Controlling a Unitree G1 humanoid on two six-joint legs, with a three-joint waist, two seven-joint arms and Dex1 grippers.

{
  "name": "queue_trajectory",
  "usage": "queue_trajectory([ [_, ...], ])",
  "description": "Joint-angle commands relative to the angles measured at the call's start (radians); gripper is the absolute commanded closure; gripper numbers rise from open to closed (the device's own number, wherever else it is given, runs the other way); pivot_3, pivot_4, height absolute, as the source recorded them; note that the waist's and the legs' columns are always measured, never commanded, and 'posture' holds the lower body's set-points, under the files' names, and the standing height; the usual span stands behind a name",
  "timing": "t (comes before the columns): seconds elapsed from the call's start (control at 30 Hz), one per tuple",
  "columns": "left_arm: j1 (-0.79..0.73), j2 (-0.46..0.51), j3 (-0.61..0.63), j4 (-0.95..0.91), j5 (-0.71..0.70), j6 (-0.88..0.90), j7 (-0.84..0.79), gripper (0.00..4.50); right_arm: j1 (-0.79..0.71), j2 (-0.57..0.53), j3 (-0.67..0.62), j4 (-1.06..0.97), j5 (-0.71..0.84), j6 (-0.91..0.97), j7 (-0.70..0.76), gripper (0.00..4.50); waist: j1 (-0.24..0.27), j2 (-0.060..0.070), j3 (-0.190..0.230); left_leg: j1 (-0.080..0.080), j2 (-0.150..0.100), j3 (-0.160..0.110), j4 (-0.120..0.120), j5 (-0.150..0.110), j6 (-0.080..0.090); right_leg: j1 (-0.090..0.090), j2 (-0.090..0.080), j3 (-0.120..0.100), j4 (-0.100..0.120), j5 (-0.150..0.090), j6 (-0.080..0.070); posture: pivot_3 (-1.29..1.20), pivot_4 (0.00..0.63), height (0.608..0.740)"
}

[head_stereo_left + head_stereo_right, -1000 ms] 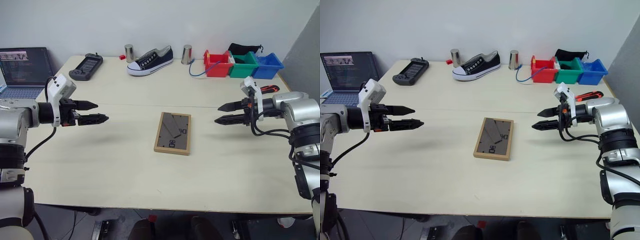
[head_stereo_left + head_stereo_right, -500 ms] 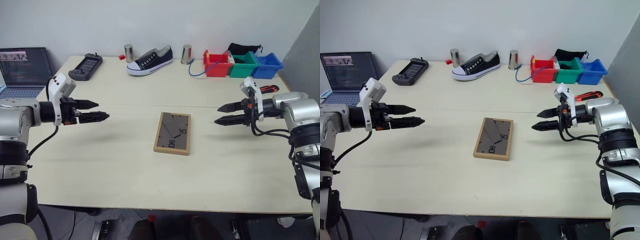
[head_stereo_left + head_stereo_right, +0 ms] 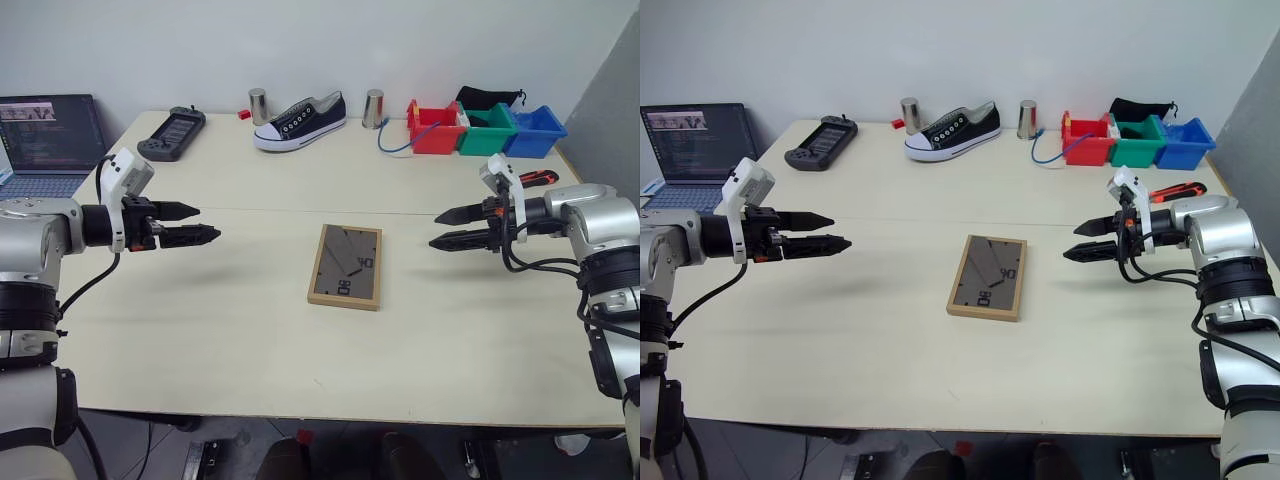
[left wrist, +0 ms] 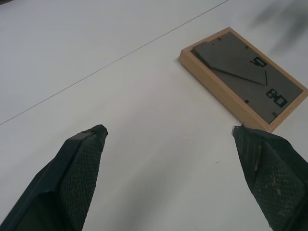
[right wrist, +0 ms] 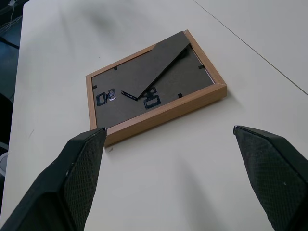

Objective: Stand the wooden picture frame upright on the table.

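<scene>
Lying face down near the middle of the table (image 3: pixel 250 350), the wooden picture frame (image 3: pixel 346 266) shows its dark back with the fold-out stand flat against it. The left pincer (image 3: pixel 197 223) at nine o'clock and the right pincer (image 3: pixel 448 227) at three o'clock both hover well apart from it, fingers wide open and empty. I judge the thin frame can slide away if one finger pushes its edge, or tip over if the stand is not opened. Its front picture is hidden.
</scene>
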Motion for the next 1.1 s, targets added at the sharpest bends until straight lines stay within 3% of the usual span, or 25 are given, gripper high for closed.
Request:
queue_trajectory([
  [0.03, -0.014, -0.001, 0.007, -0.017, -0.003, -0.006, -0.004, 0.0, -0.013, -0.008, -0.012, -0.039, 0.008, 0.009, 0.011, 0.03, 0.0, 0.0, 0.0, 0.0, 0.0, 0.0, 0.0, 0.0, 0.0, 0.0, 0.0, 0.0, 0.0, 0.0, 0.0, 0.0, 0.15, 0.74],
  [0.23, -0.009, -0.041, -0.006, -0.034, -0.02, 0.042, -0.002, 0.0, 0.006, 0.01, 0.007, -0.068, 0.021, 0.125, 0.002, 0.03, 0.0, 0.0, 0.0, 0.0, 0.0, 0.0, 0.0, 0.0, 0.0, 0.0, 0.0, 0.0, 0.0, 0.0, 0.0, 0.0, 0.15, 0.74],
  [0.53, -0.037, -0.157, -0.003, 0.005, -0.123, 0.346, 0.011, 0.0, -0.046, 0.112, -0.056, 0.008, 0.113, 0.602, -0.152, 0.03, -0.002, 0.0, 0.0, -0.001, 0.0, -0.001, 0.0, 0.0, 0.0, 0.0, 0.0, -0.001, 0.003, 0.0, 0.0, 0.0, 0.15, 0.74],
  [0.83, -0.163, -0.296, 0.0, 0.323, -0.091, 0.369, 0.098, 0.0, -0.008, 0.161, -0.039, 0.068, 0.1, 0.53, -0.22, 2.12, -0.002, 0.0, 0.0, -0.001, -0.001, -0.001, 0.001, 0.0, 0.0, 0.0, 0.0, -0.001, 0.002, 0.0, 0.0, 0.0, 0.15, 0.74],
  [1.1, -0.196, -0.381, -0.071, 0.463, -0.02, 0.292, 0.051, 0.0, 0.007, 0.162, -0.008, 0.094, 0.088, 0.503, -0.218, 4.04, -0.013, 0.0, 0.0, -0.001, 0.0, 0.0, 0.001, 0.0, 0.0, 0.0, 0.0, -0.001, 0.003, 0.0, 0.0, 0.0, 0.15, 0.74],
])
